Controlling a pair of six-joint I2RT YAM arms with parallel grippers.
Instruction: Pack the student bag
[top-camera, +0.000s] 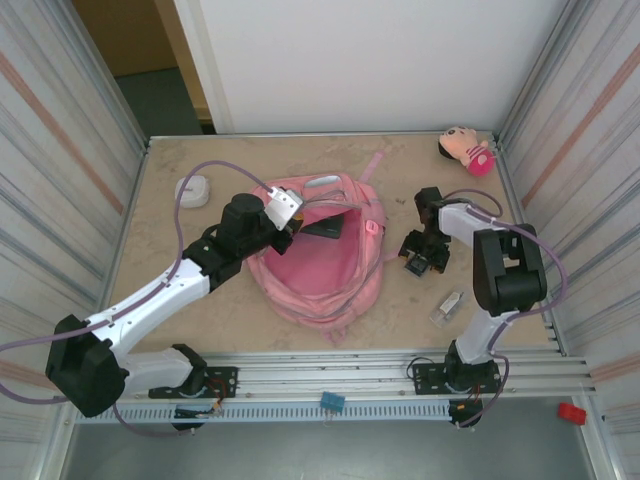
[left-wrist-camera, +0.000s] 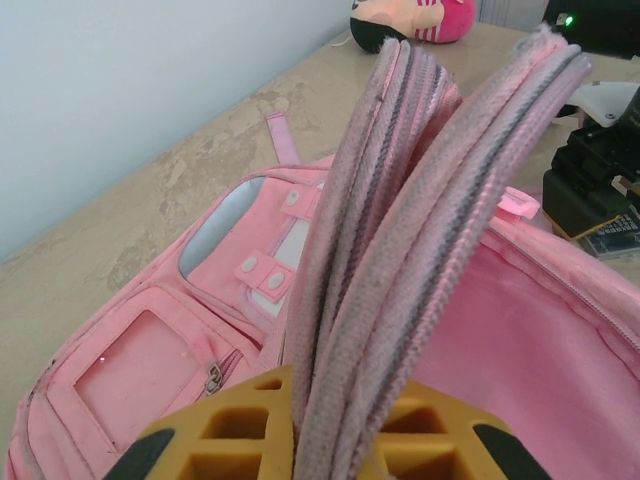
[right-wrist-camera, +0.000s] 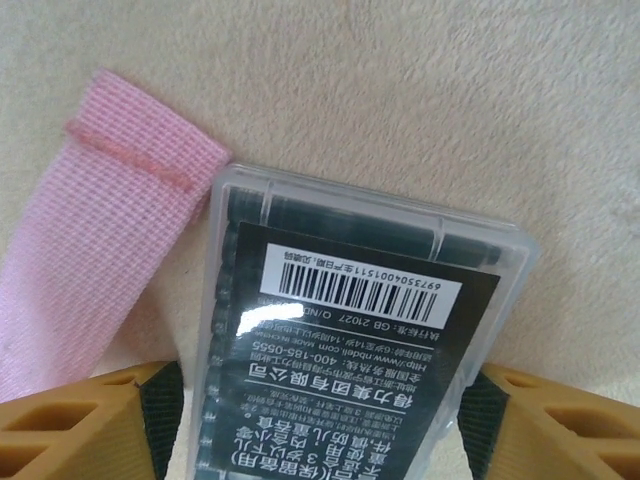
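The top camera looks down from behind the arms. Each wrist camera sits close behind its fingers (left-wrist-camera: 225, 435). The left shares the student bag (left-wrist-camera: 200, 330) with the top; the right faces the tabletop (right-wrist-camera: 400, 100).

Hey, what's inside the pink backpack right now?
The backpack shows pink lining and one flat dark item near the opening's far edge. The left gripper pinches the rim upward; the fabric it lifts hides whatever lies beneath it.

Label (right-wrist-camera: 360, 330) on clear box (right-wrist-camera: 250, 200) reads 6973504001511, 400-185-0555.
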